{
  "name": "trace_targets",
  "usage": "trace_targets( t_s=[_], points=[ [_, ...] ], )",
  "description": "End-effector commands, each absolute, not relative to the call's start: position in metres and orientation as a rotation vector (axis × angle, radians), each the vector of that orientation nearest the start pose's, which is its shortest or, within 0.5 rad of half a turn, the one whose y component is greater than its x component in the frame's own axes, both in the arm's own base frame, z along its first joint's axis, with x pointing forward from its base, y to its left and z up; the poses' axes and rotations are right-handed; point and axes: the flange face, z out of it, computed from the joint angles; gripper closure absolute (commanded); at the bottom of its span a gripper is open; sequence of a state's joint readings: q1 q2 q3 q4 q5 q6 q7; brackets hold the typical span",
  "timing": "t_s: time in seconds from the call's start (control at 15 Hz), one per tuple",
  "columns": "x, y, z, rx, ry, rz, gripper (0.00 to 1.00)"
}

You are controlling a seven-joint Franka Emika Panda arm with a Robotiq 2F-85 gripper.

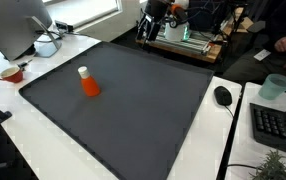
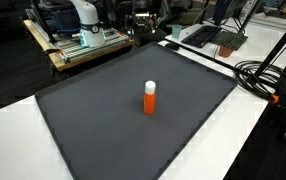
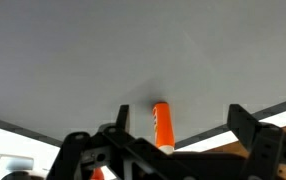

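An orange bottle with a white cap (image 1: 88, 84) stands upright on a large dark grey mat (image 1: 133, 110), apart from everything else; it shows in both exterior views (image 2: 150, 99). My gripper (image 1: 148, 28) hangs at the mat's far edge, well away from the bottle. In the wrist view, which stands upside down, the two black fingers are spread wide with nothing between them (image 3: 180, 122). The bottle (image 3: 162, 124) shows far off in the gap between them. The gripper is open and empty.
A white table (image 1: 3, 115) carries the mat. On it are a monitor (image 1: 18, 25), a red mug (image 1: 11, 73) and a mouse (image 1: 223, 96); a teal cup (image 1: 275, 87) and a keyboard (image 1: 278, 125) are on a separate table beside it. A wooden cart (image 2: 83, 48) stands behind; black cables (image 2: 268, 75) lie at one side.
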State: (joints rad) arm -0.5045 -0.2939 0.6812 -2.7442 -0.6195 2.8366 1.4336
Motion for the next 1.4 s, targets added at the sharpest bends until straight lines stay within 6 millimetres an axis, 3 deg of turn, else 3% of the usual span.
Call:
trace_targets(
  t_s=[0.0,0.2,0.6,1.33],
  points=[
    [0.397,0.11,0.298,-2.945,1.117,-0.882,0.0],
    [0.397,0.12,0.288,-2.928,1.127,-0.899,0.0],
    [0.394,0.119,0.288,-2.951,1.131,-0.899,0.0],
    [0.422,0.114,0.282,-2.893,1.099,-1.059,0.0]
  ],
)
